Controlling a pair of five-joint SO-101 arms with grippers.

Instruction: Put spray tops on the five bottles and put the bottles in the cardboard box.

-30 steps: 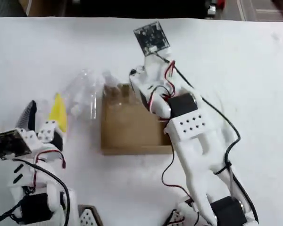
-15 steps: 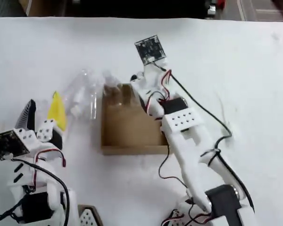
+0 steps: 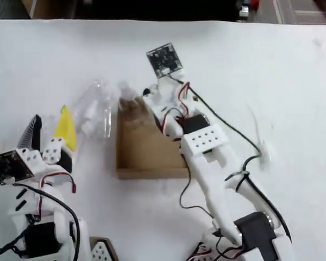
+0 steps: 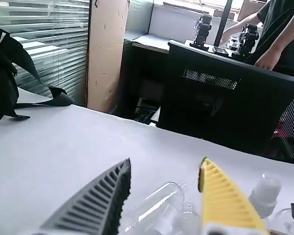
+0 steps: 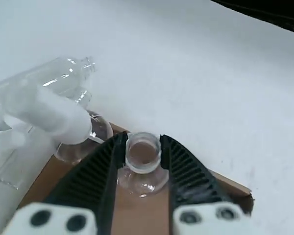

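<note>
Plain white tabletop. Just past its far edge there's a black mesh-back chair. A tan wooden panel stands upright next to window blinds, and there's a pale desk farther back. A black fabric thing lies at the tabletop's edge, maybe a bag with a strap.

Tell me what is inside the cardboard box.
An uncapped bottle stands inside, neck held in the right gripper, a second bottle beside it. The arm hides part of its floor.
</note>
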